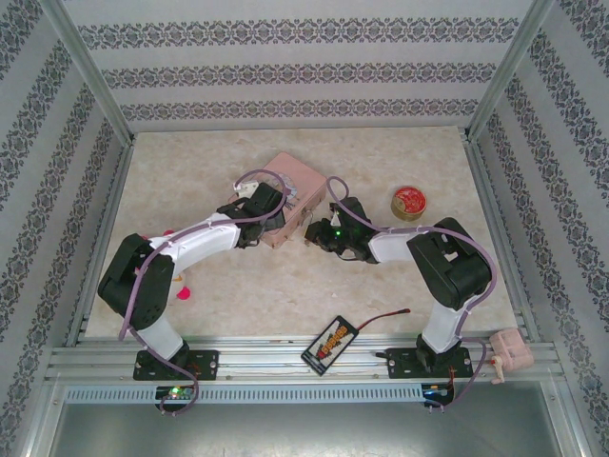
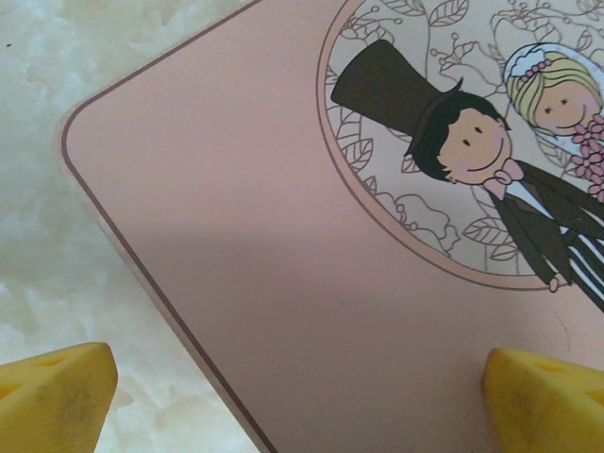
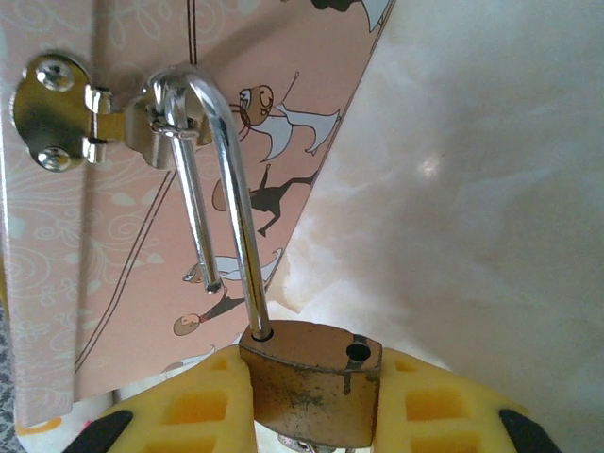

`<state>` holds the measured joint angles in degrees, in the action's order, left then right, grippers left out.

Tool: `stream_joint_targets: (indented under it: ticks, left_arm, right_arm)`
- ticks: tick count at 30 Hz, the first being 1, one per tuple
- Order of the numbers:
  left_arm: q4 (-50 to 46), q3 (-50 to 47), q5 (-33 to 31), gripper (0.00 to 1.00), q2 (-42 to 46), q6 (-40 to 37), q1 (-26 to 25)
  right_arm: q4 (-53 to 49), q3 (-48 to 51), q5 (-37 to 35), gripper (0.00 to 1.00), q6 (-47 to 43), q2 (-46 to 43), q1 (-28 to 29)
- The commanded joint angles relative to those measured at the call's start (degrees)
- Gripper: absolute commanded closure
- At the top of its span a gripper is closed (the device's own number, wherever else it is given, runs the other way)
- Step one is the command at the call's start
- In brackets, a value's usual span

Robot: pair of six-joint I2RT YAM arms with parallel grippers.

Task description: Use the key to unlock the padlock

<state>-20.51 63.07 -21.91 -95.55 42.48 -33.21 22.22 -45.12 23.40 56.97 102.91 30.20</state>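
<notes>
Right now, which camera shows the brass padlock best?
Right wrist view: the small brass padlock is close-up, clamped in the right hand, shackle open. Overhead it's too small to tell; the left wrist faces the pink tin.

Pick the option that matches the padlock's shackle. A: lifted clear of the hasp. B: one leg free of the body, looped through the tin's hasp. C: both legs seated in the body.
B: one leg of the shackle sits in the padlock, the other end hangs free beside an empty hole, and it loops through the hasp on the pink tin.
</notes>
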Motion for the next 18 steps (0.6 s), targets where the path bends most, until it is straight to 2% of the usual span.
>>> stream_joint_targets:
  ticks: [1,9,18]
  left_arm:
    - [-4.18,0.07,-2.15,0.01,0.08,0.06,-0.29]
    - [-4.01,-2.81,-2.35,0.01,1.75,0.15,-0.19]
    - [-3.66,-3.74,-2.08,0.01,1.86,0.47,-0.19]
  right_arm:
    - [3.99,1.54,-2.36,1.00,2.25,0.42,-0.93]
    - [11.55,3.68,-4.10,1.00,5.60,1.39,-0.85]
    - [13.43,4.34,-5.21,1.00,6.74,1.73,-0.93]
